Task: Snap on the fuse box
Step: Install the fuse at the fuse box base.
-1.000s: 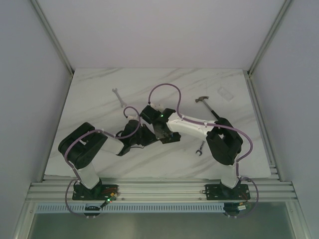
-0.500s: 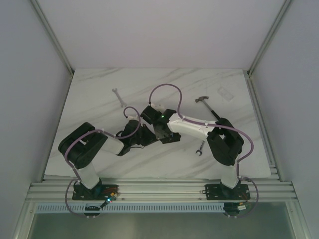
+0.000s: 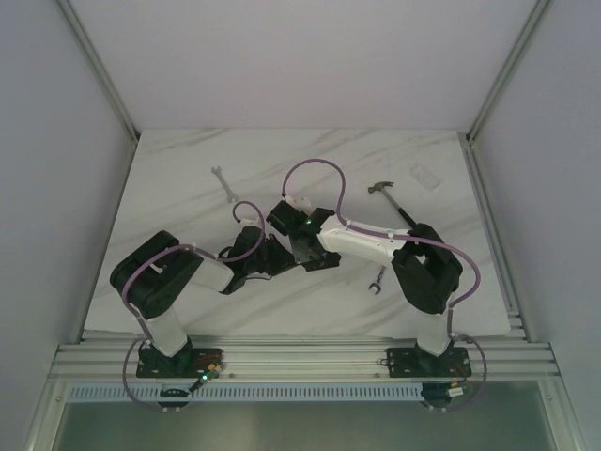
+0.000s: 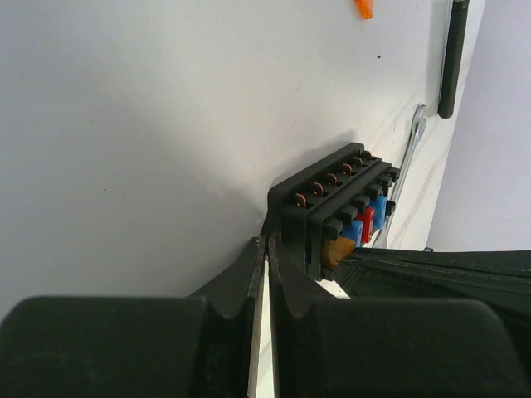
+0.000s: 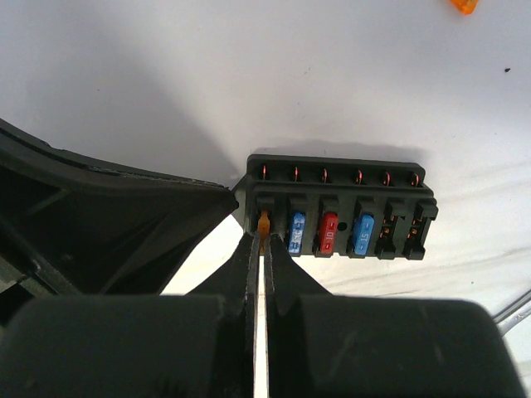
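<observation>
With the fuse box (image 5: 340, 217) lying on the table (image 5: 124, 75), its end nipped by the nearly closed left pincer (image 4: 265, 253), the right pincer (image 5: 264, 240), clamped tight on an orange fuse (image 5: 264, 222) at that box's end slot, should push straight in, square to the slot, until it clicks

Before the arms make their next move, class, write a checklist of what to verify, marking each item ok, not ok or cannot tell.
1. Left gripper clamps the fuse box by its end: ok.
2. Right gripper pinches the orange fuse: ok.
3. Orange fuse sits at the end slot: ok.
4. Orange fuse fully seated: cannot tell.
5. All slots filled: not ok, two are empty.
</observation>
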Controlling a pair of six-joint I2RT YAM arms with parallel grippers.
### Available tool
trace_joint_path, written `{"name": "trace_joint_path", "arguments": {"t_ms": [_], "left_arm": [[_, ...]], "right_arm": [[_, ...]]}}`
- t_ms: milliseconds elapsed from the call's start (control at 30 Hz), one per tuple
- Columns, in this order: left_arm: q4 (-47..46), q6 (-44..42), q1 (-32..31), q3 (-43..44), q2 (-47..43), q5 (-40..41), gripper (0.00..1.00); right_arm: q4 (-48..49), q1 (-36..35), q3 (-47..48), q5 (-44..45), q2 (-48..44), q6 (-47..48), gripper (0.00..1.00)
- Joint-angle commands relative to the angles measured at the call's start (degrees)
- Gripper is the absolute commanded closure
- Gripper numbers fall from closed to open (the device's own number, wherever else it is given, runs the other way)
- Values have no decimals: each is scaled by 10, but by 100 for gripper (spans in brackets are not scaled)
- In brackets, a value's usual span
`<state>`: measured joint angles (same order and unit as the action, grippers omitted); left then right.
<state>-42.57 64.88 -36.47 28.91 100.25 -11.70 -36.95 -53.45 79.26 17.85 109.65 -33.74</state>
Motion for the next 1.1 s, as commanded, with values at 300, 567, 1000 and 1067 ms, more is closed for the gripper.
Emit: {"name": "trace_joint_path", "arguments": {"t_ms": [300, 567, 1000, 1067], "left_arm": [[52, -4, -10, -17, 25, 26, 87], [44, 0, -13, -24, 19, 22, 87], [58, -4, -17, -42, -40, 35, 85], [62, -5, -17, -44, -49, 38, 82]], "right_arm": [[-70, 18, -84, -14, 132, 5, 100], [-49, 7, -51, -37, 95, 49, 100], [-56, -2, 55, -65, -19, 82, 79], [-58, -2, 66, -64, -22, 83, 73]]}}
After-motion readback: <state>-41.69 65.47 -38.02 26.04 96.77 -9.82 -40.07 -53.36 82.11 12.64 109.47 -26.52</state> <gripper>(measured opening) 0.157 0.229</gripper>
